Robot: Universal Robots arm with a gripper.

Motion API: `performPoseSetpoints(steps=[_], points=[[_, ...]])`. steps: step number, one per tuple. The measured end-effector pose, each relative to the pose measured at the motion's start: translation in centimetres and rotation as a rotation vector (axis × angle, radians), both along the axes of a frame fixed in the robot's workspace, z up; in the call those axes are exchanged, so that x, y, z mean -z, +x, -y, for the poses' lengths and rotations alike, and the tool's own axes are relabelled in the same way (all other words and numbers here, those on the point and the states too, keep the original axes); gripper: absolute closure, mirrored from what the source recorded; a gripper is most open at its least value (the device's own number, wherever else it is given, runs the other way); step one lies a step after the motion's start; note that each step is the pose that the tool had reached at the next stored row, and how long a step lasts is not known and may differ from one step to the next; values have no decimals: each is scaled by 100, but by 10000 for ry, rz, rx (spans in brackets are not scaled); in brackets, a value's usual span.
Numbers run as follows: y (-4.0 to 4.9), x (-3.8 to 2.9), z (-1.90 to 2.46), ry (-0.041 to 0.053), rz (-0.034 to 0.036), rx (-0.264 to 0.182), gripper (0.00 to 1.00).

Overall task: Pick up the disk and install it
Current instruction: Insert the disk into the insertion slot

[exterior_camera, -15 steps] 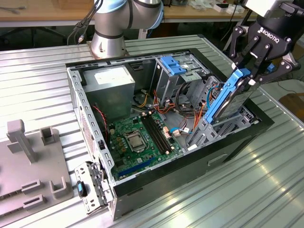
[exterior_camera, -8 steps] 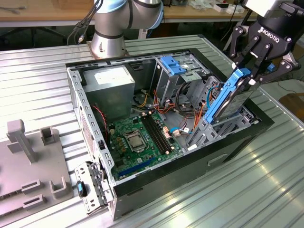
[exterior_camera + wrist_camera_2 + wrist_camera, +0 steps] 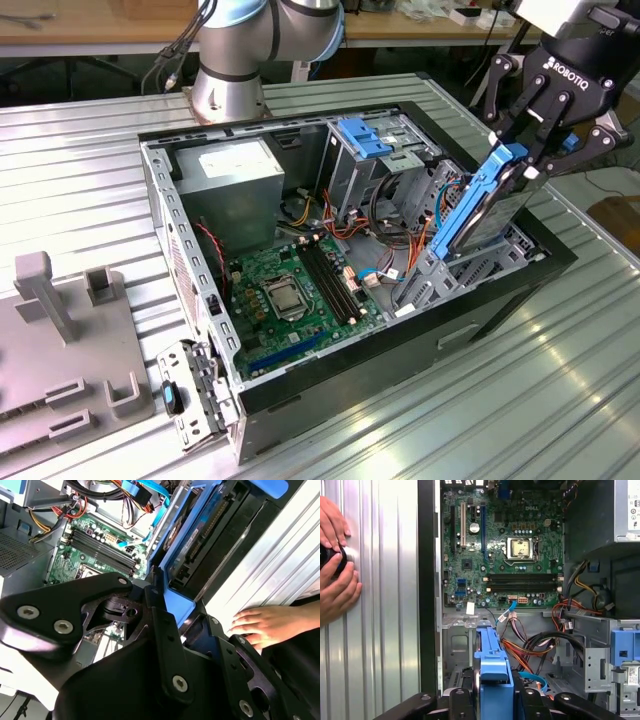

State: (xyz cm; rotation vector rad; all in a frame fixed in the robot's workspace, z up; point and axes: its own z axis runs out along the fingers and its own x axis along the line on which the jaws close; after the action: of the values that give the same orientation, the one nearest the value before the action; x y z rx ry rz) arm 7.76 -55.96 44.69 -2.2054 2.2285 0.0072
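Your gripper (image 3: 521,158) clamped on the blue-framed disk (image 3: 478,208), disk upright over the open computer case (image 3: 330,385), motherboard (image 3: 290,290) exposed.

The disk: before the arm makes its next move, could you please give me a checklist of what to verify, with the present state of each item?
1. Grip: the end effector is shut on the upper end of the disk. ok
2. Seating in the bay: not ok; the disk is upright, mostly above the case.
3. The case is open. ok
4. Path free of cables: cannot tell; orange ones lie close to the bay.
5. A person's hand outside the case: ok; it rests on the table.
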Motion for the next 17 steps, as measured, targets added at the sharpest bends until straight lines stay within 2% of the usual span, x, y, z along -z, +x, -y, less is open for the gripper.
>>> performPoseSetpoints(steps=[2,5,17], points=[[-3,3,0,-2,78,0,63],[-27,4,0,2,118,-1,63],[-37,4,0,1,120,0,63]])
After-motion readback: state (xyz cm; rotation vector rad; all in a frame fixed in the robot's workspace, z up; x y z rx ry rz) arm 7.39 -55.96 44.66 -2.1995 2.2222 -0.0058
